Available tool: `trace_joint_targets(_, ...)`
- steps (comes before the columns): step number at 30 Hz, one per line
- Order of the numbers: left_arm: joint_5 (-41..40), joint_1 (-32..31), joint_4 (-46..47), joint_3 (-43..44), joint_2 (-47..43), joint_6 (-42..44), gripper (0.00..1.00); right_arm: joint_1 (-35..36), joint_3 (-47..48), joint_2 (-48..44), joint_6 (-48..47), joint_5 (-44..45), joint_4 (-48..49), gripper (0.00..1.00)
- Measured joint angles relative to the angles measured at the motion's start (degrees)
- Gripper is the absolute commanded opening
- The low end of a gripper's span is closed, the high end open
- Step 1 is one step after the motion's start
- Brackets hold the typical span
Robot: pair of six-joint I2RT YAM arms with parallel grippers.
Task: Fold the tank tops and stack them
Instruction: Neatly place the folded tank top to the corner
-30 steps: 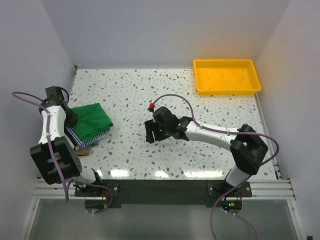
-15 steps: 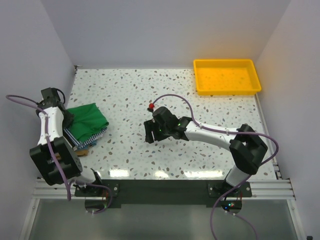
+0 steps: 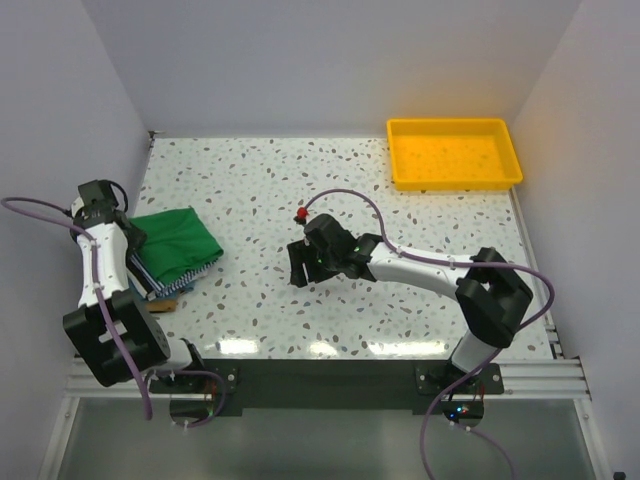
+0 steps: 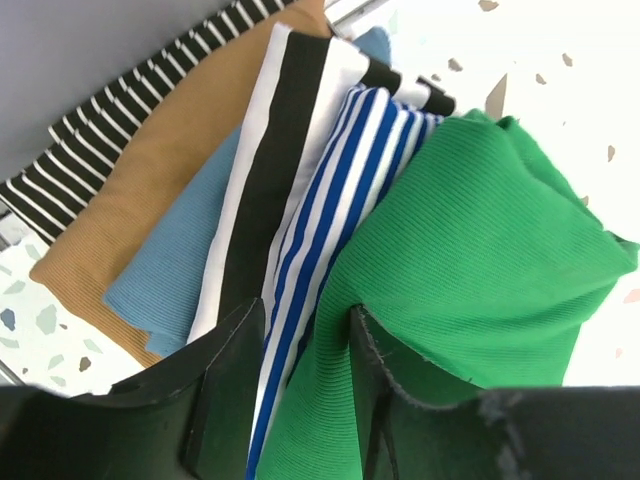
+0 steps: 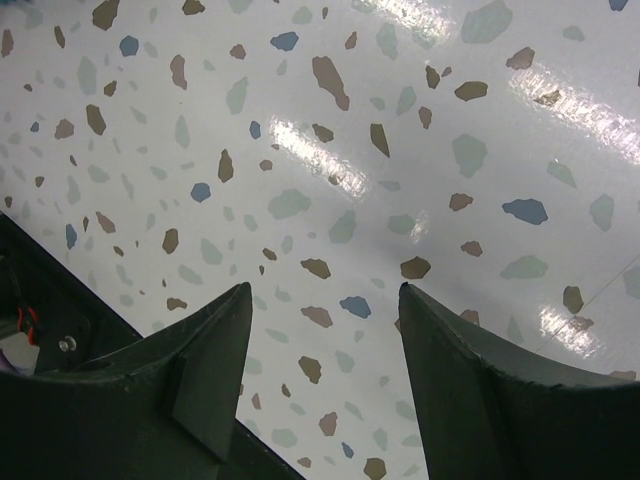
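The tank tops lie folded in one stack at the table's left edge, the green one (image 3: 182,238) on top. In the left wrist view the layers fan out: green (image 4: 480,230), blue-white striped (image 4: 345,180), bold black-white striped (image 4: 290,130), blue (image 4: 180,270), tan (image 4: 150,190) and thin black-white striped (image 4: 110,130). My left gripper (image 3: 137,250) sits at the stack's left side, its jaws (image 4: 305,325) opening at the edge of the green and blue-white striped tops. My right gripper (image 3: 298,272) is open and empty, low over bare table (image 5: 322,300) in the middle.
A yellow plastic tray (image 3: 455,184) stands at the back right, with nothing in it. The left wall is close behind the stack and the left arm. A purple cable with a red tip (image 3: 302,214) loops above the right wrist.
The left arm has swung a little to the left, and the stack's edge has shifted slightly with it. The right arm has stayed still.
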Motion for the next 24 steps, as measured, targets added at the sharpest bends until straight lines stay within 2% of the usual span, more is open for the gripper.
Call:
trace_joint_targets(7,0.0,0.0,0.4,-0.6,0.1,-0.6,0.6,0.0,0.0,0.0,0.0,0.0,0.0,0.64)
trace_joint_targets(15,0.0,-1.5,0.8,4.6,-4.1,-0.6,0.66,0.0,0.0,0.0,0.0,0.5,-0.2,0.65)
trace_joint_targets(19,-0.4,-10.0,2.7,6.1,-7.8,-0.6,0.66,0.0,0.0,-0.4,0.0,2.4,-0.6,0.66)
trace_joint_targets(24,-0.9,-28.6,6.1,6.4,-8.6,-1.0,0.66,-0.2,-0.4,-3.8,0.2,6.6,-1.7,0.67)
